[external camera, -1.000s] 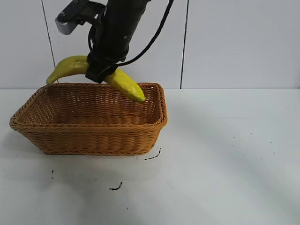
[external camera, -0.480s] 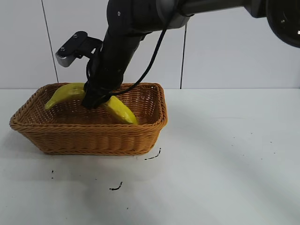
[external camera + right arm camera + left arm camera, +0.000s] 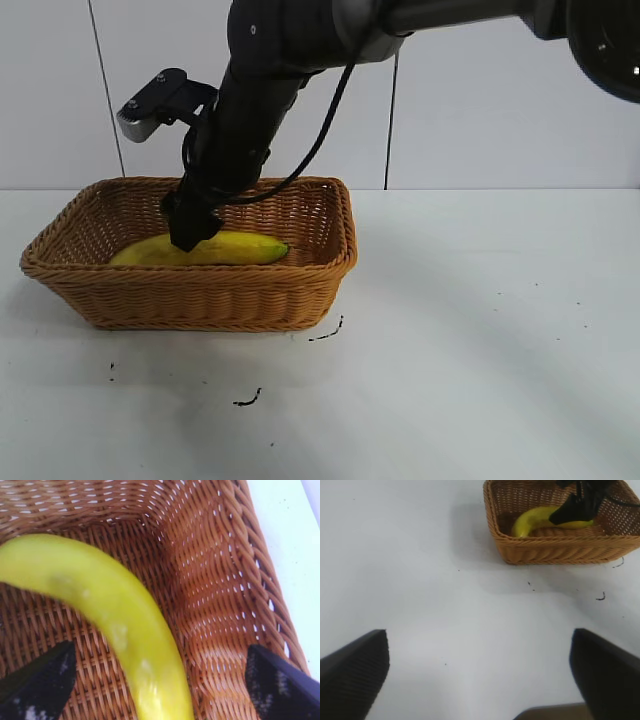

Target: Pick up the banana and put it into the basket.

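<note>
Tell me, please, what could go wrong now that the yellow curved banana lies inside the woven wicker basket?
The right gripper, jaws open, hangs low inside the tan woven wicker basket, right above the long yellow curved banana. If it withdraws sideways rather than upward, a finger might catch the braided rim and drag or tip the basket. A finger might also nudge the banana as it leaves. The left gripper is parked far away, so collision seems unlikely.

White table [image 3: 480, 330] with small dark scuff marks [image 3: 248, 400] low and off to the pincer's side, panelled white wall [image 3: 500, 90] behind.
</note>
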